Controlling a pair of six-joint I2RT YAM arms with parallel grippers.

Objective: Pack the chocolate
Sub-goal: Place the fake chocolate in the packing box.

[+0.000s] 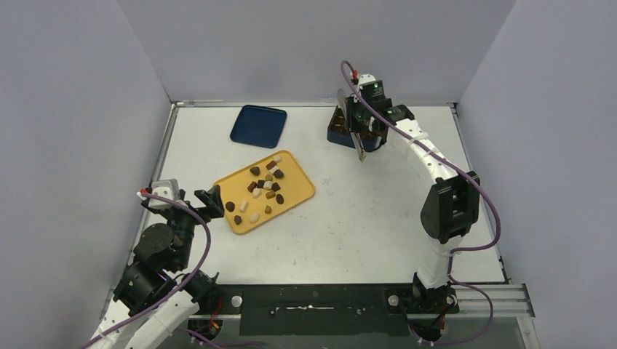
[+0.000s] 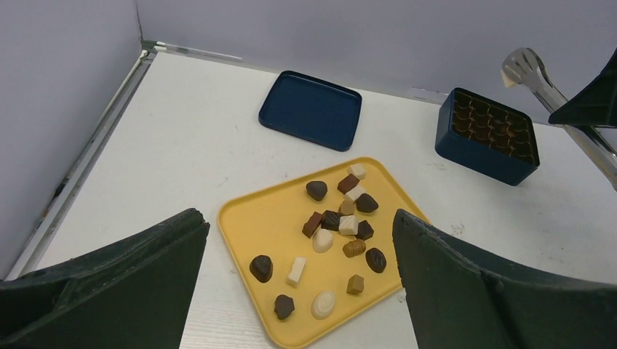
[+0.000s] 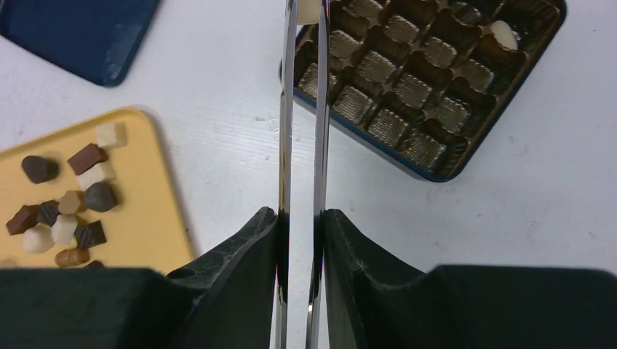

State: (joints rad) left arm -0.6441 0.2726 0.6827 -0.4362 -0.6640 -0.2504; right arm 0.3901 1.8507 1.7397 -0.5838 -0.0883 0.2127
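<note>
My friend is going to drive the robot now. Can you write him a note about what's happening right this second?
Left gripper: open, empty, beside the yellow tray.
Right gripper: shut on the metal tongs, which pinch a white chocolate at the dark blue box.
The other chocolates lie loose on the tray. The lid lies flat beyond it.
Done: one white piece sits in an edge compartment.
Left: place the held piece, then pack the rest.
</note>
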